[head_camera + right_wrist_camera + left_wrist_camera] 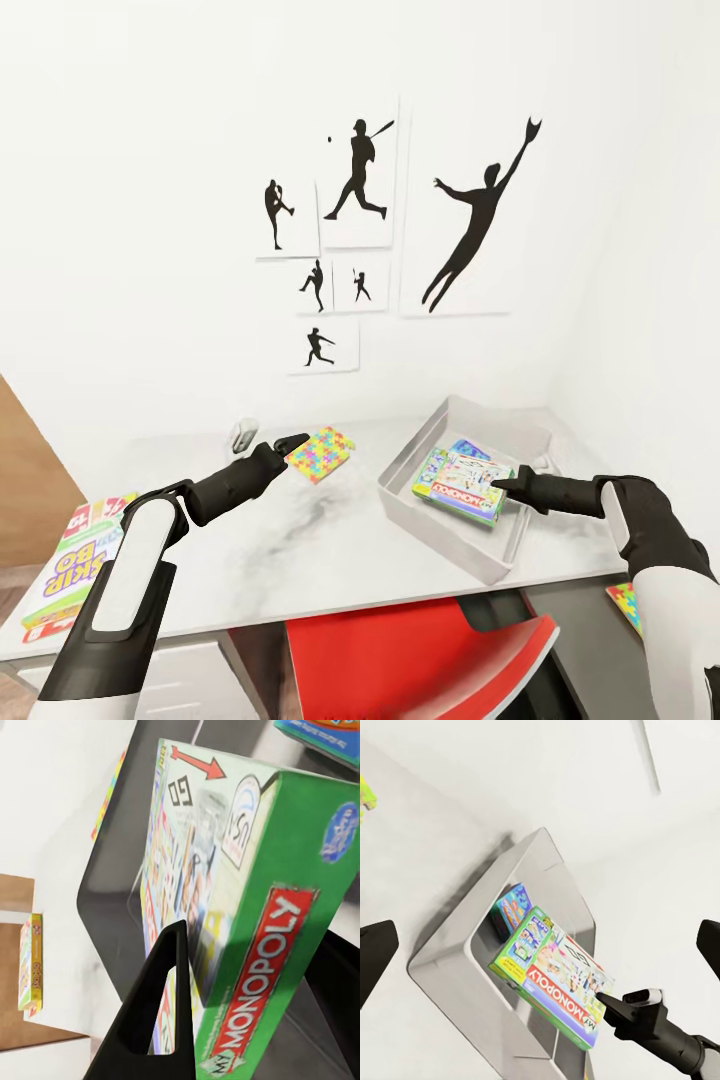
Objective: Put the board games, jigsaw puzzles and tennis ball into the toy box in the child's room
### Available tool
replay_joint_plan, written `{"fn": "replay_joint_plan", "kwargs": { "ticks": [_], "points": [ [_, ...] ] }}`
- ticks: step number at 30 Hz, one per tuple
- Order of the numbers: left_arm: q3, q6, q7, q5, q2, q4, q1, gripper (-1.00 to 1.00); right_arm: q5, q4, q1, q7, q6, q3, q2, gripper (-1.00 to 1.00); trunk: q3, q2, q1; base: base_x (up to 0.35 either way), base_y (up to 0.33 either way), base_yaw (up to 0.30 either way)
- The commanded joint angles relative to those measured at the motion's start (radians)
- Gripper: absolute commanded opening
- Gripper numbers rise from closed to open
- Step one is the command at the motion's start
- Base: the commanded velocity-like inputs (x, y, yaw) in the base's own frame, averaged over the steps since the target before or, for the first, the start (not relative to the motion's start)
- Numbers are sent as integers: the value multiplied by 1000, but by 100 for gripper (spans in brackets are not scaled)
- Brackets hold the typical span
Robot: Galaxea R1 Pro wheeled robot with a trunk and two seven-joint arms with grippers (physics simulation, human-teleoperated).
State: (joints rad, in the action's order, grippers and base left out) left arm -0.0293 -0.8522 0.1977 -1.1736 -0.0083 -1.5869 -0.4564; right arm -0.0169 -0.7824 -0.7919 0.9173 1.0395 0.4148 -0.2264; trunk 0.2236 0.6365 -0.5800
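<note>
Green-edged and white-faced, the Monopoly box (462, 487) is inside the grey toy box (437, 533) on the table (300, 540), tilted on its edge with its near corner pinched between the fingers of the right gripper (503, 489). In the right wrist view one black finger (154, 1012) lies against the box's printed face and the other against the opposite side, so the jaws are closed on it. Behind it in the bin lies the small blue game (468, 450).

The left gripper (290, 443) hovers over the marbled tabletop, well apart from the bin. One jigsaw puzzle (320, 455) lies on the tabletop just beyond its fingertips. In the left wrist view its two dark fingertips (375, 952) appear at opposite edges, wide apart.

Skip-Bo (75, 570) lies flat at the table's left end, beside the left arm. A second puzzle (626, 603) shows on the dark surface by the right forearm.
</note>
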Motion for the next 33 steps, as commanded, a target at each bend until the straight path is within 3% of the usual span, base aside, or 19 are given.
{"fn": "replay_joint_plan", "kwargs": {
  "ticks": [1, 10, 20, 33],
  "points": [
    [-2, -5, 9, -11, -1, -1, -1, 100, 0, 0, -1, 3, 8, 2, 0, -100, 2, 1, 0, 0, 0, 0],
    [-1, -5, 9, -11, -2, -1, -1, 100, 0, -1, -3, -4, 8, 2, 1, -100, 3, 1, 0, 0, 0, 0],
    [-1, -5, 9, -11, -3, -1, -1, 100, 0, -1, -36, -89, 8, 15, 2, -100, 3, 1, 0, 0, 0, 0],
    [-1, -5, 9, -11, -2, -2, -1, 100, 0, -1, -45, -108, 8, 28, 11, -100, 3, 1, 0, 0, 0, 0]
  ]
}}
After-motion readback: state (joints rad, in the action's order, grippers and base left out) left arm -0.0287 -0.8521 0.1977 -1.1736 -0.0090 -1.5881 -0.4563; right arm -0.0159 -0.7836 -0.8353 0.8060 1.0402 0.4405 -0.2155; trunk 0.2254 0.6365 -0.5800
